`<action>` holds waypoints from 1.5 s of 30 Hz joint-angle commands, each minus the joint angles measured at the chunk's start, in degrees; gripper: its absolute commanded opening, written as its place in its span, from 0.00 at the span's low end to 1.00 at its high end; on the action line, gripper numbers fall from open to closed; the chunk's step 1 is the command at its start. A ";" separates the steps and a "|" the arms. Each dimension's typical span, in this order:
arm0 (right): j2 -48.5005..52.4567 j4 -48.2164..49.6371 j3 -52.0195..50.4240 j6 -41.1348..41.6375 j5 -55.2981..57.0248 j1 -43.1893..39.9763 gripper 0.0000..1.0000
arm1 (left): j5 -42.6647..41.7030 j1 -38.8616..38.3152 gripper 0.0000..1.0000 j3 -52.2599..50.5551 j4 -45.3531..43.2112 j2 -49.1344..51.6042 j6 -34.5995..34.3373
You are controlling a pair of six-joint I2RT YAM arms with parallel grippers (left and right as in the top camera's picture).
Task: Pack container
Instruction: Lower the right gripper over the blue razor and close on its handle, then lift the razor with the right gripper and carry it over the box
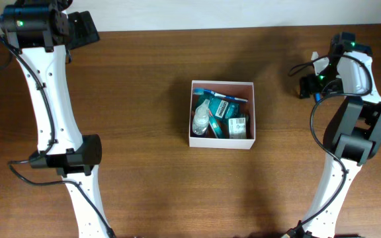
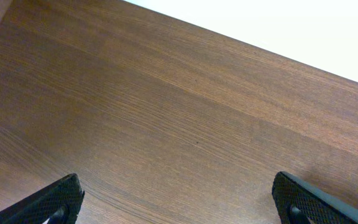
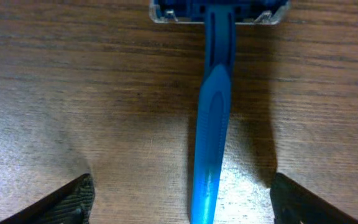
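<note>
the right gripper hangs low over the wooden counter with its jaws spread wide. a blue disposable razor lies flat between its two dark fingers, touching neither. the handle runs toward the camera and the blade head points away. no brand mark can be read on the handle. the left gripper is likewise spread wide and holds nothing, with only bare wood grain between its fingers.

the overhead camera places both against the container, the white-walled square box at mid-counter. the right gripper sits well to the container's right and a little farther back. the left gripper is well apart at the container's far left, near the back edge. only this view shows the container's load: a clear bottle along the left wall, a teal packet with a white label, a small green-white packet by the right wall, and a blue-handled item lying slantwise across the back. the labels carry print too small to read. the razor, plain in the right wrist view, shows from overhead only as a bit of blue beneath the arm.
</note>
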State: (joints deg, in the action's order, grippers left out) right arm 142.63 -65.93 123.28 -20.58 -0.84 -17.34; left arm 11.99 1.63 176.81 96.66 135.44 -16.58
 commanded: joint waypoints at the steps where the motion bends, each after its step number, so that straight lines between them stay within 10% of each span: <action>1: 1.11 0.39 -0.42 -0.17 0.46 -0.31 0.81 | -0.24 -0.13 0.99 -0.22 0.02 -1.20 -0.72; 26: 2.19 1.86 -0.48 1.29 0.46 -0.28 0.04 | -0.24 -0.13 0.99 -0.22 0.02 -1.18 -0.72; 45: 2.05 -18.23 28.24 1.57 -13.62 6.36 0.04 | -0.24 -0.13 0.99 -0.22 0.02 -1.18 -0.72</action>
State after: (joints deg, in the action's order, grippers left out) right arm 144.94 -81.73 145.86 -19.40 -8.14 -13.34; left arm 11.99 1.63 176.81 96.64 135.44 -16.58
